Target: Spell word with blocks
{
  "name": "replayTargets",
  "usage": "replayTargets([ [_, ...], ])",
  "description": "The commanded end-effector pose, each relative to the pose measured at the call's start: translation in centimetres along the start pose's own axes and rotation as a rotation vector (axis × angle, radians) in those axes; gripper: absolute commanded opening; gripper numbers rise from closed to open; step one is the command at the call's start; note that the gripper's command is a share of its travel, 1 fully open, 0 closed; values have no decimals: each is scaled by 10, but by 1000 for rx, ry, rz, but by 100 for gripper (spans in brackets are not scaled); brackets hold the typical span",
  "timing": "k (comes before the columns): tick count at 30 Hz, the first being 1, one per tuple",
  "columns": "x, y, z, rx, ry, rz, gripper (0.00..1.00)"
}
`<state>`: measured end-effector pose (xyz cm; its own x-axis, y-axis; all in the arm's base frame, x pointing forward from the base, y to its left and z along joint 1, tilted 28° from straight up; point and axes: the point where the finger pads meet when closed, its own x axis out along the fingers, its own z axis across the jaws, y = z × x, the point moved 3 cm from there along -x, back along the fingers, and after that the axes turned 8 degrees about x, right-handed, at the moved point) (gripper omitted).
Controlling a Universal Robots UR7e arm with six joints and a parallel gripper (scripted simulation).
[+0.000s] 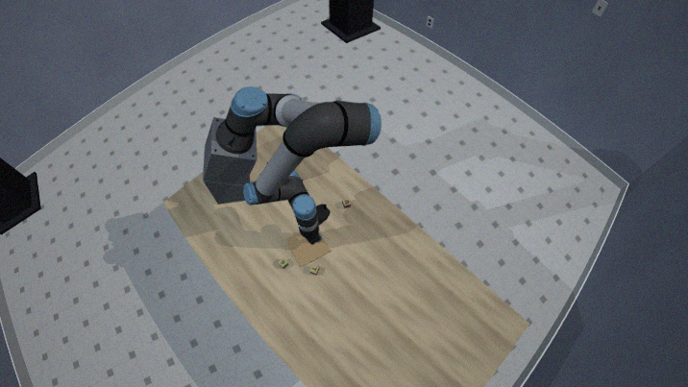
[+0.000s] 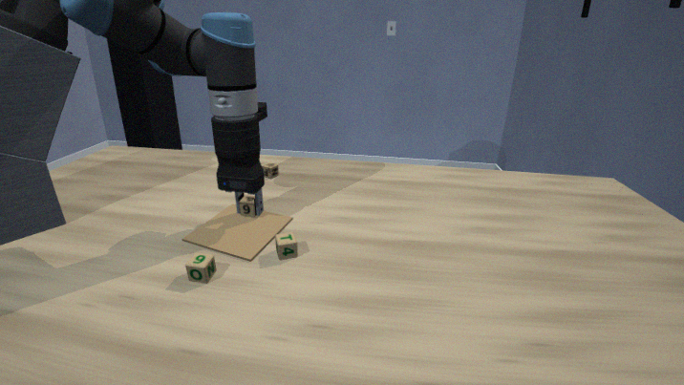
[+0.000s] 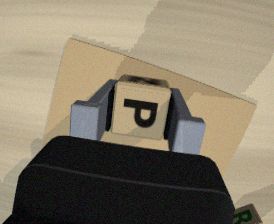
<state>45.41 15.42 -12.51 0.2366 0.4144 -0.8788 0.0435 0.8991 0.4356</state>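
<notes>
My gripper (image 2: 248, 203) is shut on a wooden block with a black P (image 3: 141, 112) on its top face and a 9 on its side (image 2: 246, 205). It holds the block low over the far corner of the tan mat (image 2: 237, 233); I cannot tell whether the block touches the mat. The mat also shows in the top view (image 1: 310, 252) under the gripper (image 1: 310, 235). A block showing 9, O and N (image 2: 201, 267) stands off the mat's near corner.
Another block (image 2: 270, 169) lies on the table behind the gripper, away from the mat, also in the top view (image 1: 346, 203). The robot base (image 1: 228, 159) stands at the table's far end. The arm casts shadows across the wood.
</notes>
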Motion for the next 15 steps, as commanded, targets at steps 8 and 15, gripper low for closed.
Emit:
replayTargets([
  [8, 3, 0, 1, -3, -2, -1, 57],
  [15, 5, 0, 1, -1, -1, -1, 57],
])
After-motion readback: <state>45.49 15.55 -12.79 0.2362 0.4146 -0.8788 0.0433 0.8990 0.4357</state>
